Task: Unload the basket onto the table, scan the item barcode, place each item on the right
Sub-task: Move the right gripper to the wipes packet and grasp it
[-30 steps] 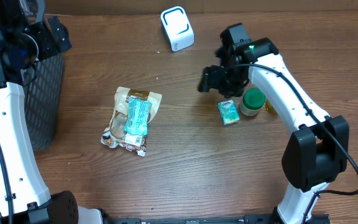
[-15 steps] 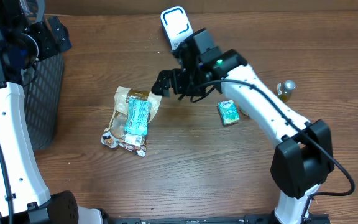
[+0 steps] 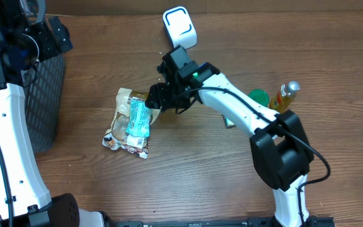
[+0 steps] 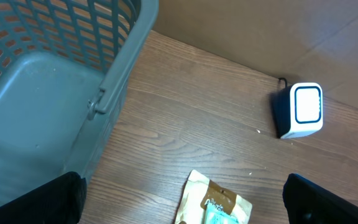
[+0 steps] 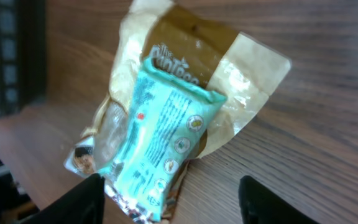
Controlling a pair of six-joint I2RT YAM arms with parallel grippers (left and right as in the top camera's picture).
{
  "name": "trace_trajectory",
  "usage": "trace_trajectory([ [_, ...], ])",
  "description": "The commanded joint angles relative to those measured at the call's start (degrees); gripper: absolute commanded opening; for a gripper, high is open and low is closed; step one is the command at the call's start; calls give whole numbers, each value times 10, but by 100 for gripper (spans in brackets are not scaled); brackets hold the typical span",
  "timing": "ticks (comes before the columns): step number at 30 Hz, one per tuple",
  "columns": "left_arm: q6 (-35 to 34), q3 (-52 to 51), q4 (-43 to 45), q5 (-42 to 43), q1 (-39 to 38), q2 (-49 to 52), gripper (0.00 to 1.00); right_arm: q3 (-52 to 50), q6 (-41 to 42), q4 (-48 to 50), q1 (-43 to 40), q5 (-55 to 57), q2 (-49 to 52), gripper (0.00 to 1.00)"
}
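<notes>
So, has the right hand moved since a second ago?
Yes. The right hand swung left, passing below the white scanner, to the snack packets.

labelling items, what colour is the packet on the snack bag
The packet is teal, clearest in right wrist view.

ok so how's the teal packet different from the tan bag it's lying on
Colour: the teal packet is bright teal with small round icons; the tan bag is gold-brown with a paler edge. Size: the teal packet is narrower, and the tan bag shows past it on both sides. Pose: the teal packet rests on top; the tan bag lies under it on the wooden table. Both are soft wrappers lying flat.
</notes>
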Motion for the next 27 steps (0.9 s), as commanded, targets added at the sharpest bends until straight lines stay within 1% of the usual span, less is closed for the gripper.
trace_trajectory([
  [1, 9, 15, 1, 4, -1, 2, 100, 2, 20, 11, 17, 3, 12, 61],
  [9, 9, 14, 1, 4, -1, 2, 100, 1, 33, 23, 39, 4, 42, 61],
  [12, 9, 15, 1, 4, -1, 2, 100, 0, 43, 31, 41, 3, 53, 57],
  [14, 9, 15, 1, 4, -1, 2, 100, 0, 54, 32, 41, 3, 61, 51],
  [18, 9, 15, 1, 4, -1, 2, 100, 0, 54, 32, 41, 3, 67, 28],
  [20, 9, 15, 1, 4, -1, 2, 100, 0, 54, 33, 41, 2, 67, 22],
  [24, 9, 15, 1, 4, -1, 2, 100, 0, 53, 34, 39, -26, 67, 5],
  [25, 9, 15, 1, 4, -1, 2, 99, 0, 53, 34, 37, -32, 66, 4],
  [27, 9, 15, 1, 4, -1, 2, 100, 0, 54, 34, 35, -32, 66, 4],
])
